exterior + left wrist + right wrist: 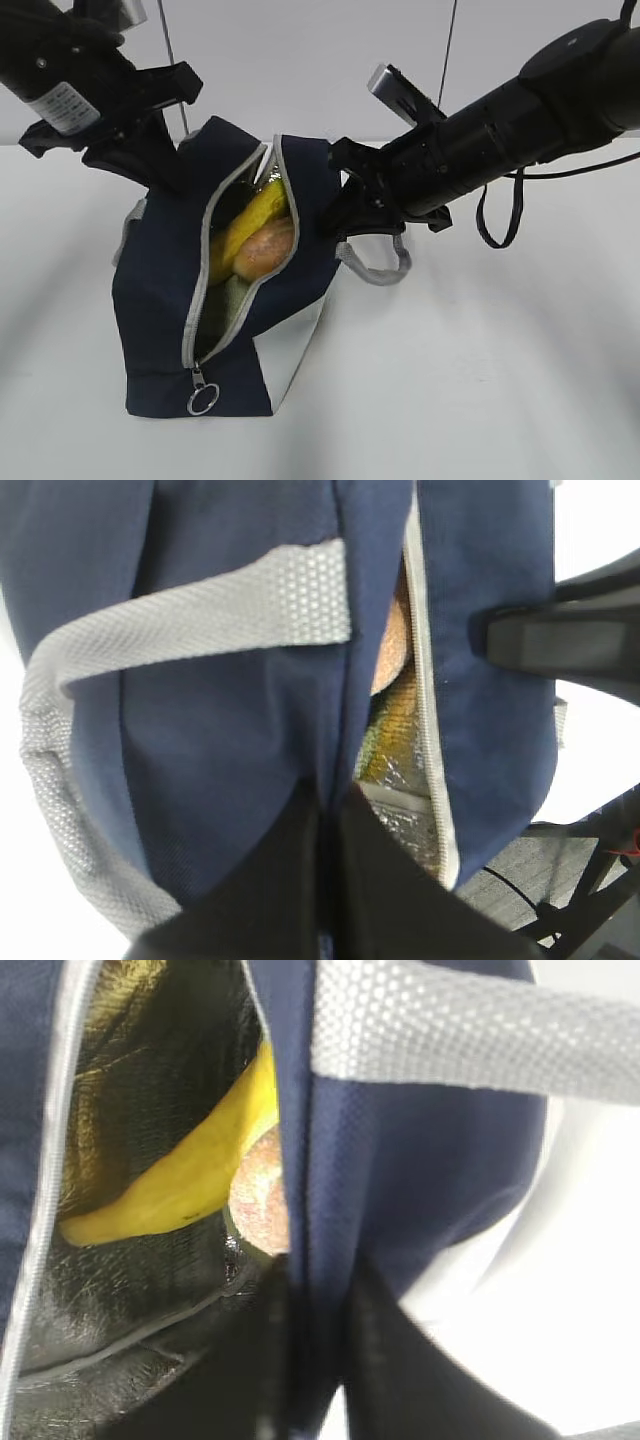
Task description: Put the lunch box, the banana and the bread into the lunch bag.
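Lunch bag (160, 290), navy with a grey zipper and a white side panel, stands on the white tabletop (480, 370) with its mouth unzipped and gaping, the ring pull (202, 399) resting at the near end. Both black arms reach in from the far corners and pinch the fabric on either side of the opening.

Inside the silver-lined bag, the banana (252, 220) lies along the upper side with the bread (265, 250) tucked just beneath it, the two touching. A pale green patch lower in the opening may be the lid of the lunch box (235, 300), though too little shows to be sure. On that reading the packing looks finished or nearly so; whether the bag must be zipped the task does not say.

Left hand (328, 810) is pressed nearly closed on the navy fabric of the left edge, just below the grey handle (200, 610). Right hand (310, 1300) is likewise narrowed onto the right edge of the opening, a fold of cloth caught between its fingers, beside the bread and banana.
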Action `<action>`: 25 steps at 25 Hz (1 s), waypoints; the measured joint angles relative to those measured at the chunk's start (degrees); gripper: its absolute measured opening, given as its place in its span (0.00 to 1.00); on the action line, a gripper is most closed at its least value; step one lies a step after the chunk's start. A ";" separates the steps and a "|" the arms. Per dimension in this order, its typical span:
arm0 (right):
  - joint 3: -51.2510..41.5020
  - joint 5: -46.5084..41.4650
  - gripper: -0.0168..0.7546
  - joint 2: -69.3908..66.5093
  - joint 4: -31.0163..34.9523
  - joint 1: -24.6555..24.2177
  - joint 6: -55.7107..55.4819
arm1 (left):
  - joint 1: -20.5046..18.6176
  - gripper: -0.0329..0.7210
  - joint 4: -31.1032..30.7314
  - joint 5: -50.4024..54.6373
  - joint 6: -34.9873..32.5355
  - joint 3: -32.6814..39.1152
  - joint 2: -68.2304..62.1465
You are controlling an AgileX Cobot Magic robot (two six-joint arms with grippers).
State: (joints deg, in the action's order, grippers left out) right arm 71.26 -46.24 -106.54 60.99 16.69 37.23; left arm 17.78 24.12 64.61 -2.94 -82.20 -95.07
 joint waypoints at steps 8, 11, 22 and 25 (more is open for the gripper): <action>0.00 -2.85 0.02 2.13 -0.75 -0.13 0.00 | 0.32 0.04 6.64 -3.31 -3.04 0.00 0.00; 0.40 -3.58 0.02 5.85 -4.11 -0.13 -1.33 | 2.23 0.04 9.96 -6.57 -4.22 0.00 -0.08; 7.34 -10.58 0.02 12.00 -28.31 -0.13 -16.26 | 9.99 0.04 11.97 -15.65 -4.62 0.25 -0.44; 8.55 -11.18 0.02 12.00 -33.06 -0.13 -18.42 | 10.28 0.04 12.73 -17.36 -4.73 -0.04 -1.41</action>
State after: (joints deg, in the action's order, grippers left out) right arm 79.82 -57.42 -94.53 27.94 16.56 18.81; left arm 28.06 36.84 47.25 -7.68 -82.24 -96.48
